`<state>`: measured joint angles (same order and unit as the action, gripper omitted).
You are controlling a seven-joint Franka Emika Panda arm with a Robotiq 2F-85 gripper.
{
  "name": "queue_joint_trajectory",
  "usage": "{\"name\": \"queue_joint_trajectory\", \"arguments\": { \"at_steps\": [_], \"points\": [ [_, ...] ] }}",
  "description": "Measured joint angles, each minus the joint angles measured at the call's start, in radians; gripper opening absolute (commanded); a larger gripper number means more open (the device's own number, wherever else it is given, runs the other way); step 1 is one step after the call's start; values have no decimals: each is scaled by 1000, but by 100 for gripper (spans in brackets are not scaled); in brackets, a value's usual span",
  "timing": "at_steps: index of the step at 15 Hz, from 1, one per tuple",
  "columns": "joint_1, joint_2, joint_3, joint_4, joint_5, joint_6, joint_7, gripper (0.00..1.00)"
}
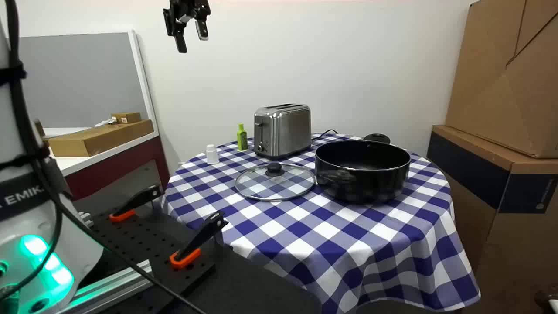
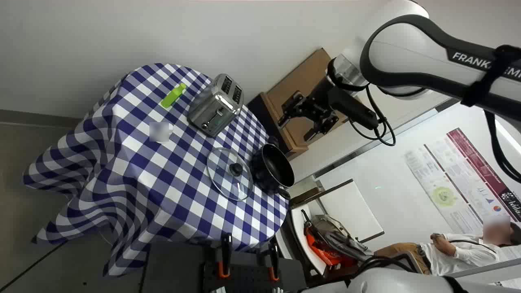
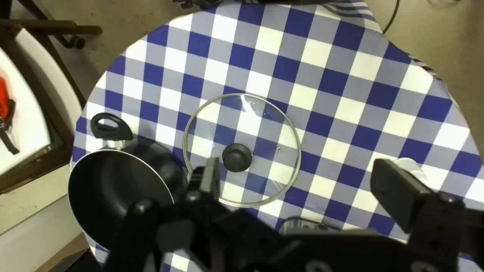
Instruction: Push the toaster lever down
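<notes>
A silver two-slot toaster (image 1: 290,131) stands upright at the back of the round table. It also shows in an exterior view (image 2: 213,108). Its lever (image 1: 258,124) sits high on the narrow end face, above a round knob (image 1: 260,147). The lever also shows in an exterior view (image 2: 220,111). In the wrist view only a strip of the toaster (image 3: 302,224) shows; my gripper hides the rest, and I cannot make out the lever there. My gripper (image 1: 192,43) is open and empty, high above the table and apart from the toaster. Its fingers are spread wide in the wrist view (image 3: 297,172).
A glass lid (image 1: 275,182) lies in front of the toaster, beside a black pot (image 1: 362,174). A green bottle (image 1: 242,138) and a white cup-like item (image 1: 212,154) stand near the lever end. A cord (image 1: 324,133) runs behind the toaster. Cardboard boxes (image 1: 501,87) stand beside the table.
</notes>
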<state>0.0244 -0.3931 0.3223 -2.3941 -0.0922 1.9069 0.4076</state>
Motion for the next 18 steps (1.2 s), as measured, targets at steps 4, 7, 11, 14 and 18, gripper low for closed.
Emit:
{"name": "queue_joint_trajectory", "arguments": {
  "at_steps": [4,7,11,14,18],
  "points": [
    [11,2,-13,-2,0,3,0,51],
    [14,17,-25,-1,-21,35,0,28],
    [2,81,-34,2,-112,157,46,0],
    [-14,174,-34,22,-225,273,147,0],
    [-12,340,-40,93,-368,382,265,0]
  ]
}}
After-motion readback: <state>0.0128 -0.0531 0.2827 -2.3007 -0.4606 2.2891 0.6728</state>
